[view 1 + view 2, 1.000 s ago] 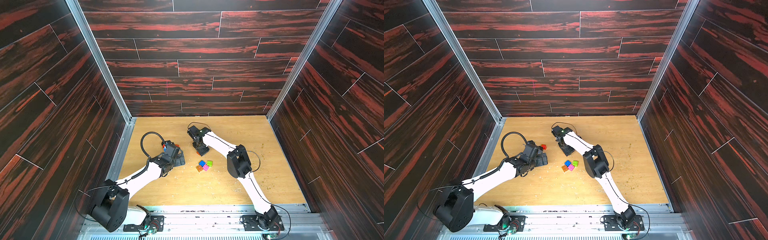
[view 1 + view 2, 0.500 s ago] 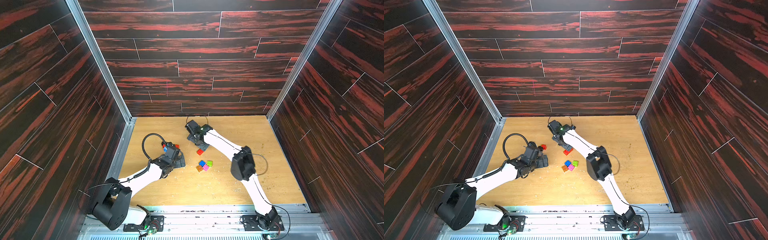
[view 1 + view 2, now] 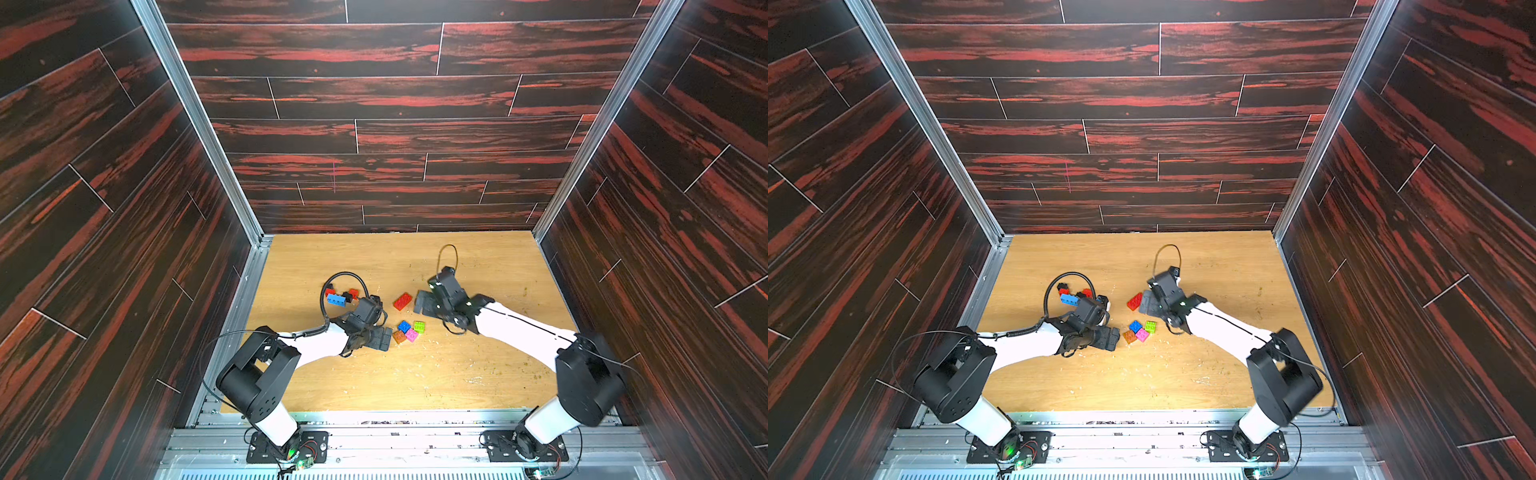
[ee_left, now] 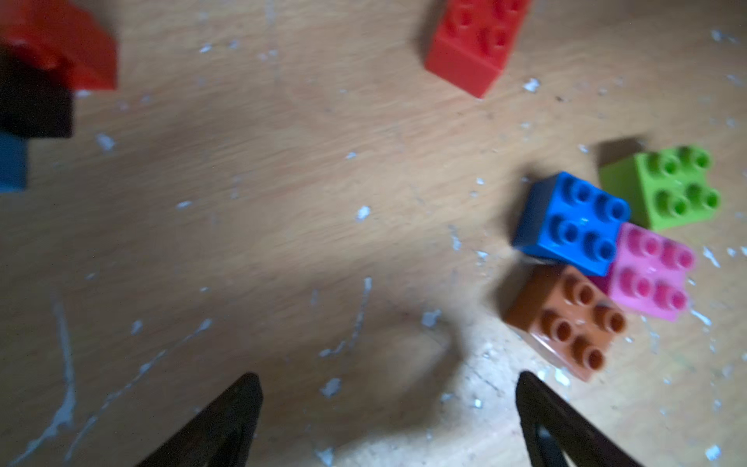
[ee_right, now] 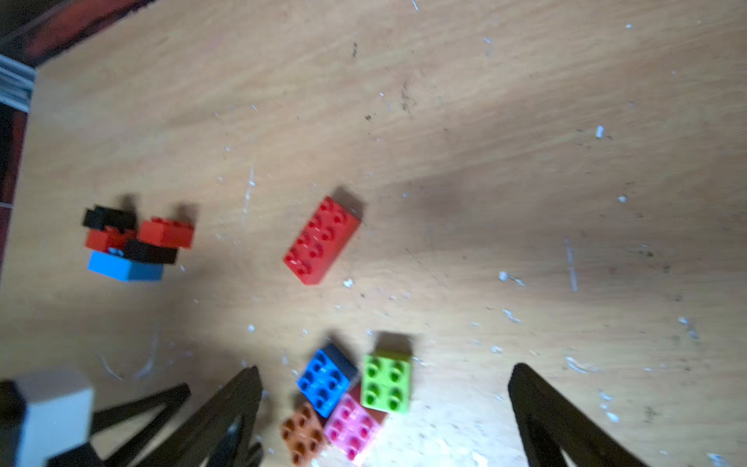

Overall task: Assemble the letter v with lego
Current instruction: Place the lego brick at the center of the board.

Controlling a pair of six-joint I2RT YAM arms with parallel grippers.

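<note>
Top views, left fingers (image 3: 381, 338) and right fingers (image 3: 423, 302) spread empty, long red brick (image 3: 402, 301) loose, open table (image 3: 457, 374) around.

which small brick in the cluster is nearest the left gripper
The orange brick: it lies right beside the left gripper, while the other three sit beyond it.

left end effector (image 3: 384, 338) spread, right end effector (image 3: 423, 302) spread

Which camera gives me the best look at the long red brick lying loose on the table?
The right wrist view: the long red brick shows whole there, studs up, only slightly blurred. The left wrist view is closer but cuts it off at the frame edge. In both top views it is small.
</note>
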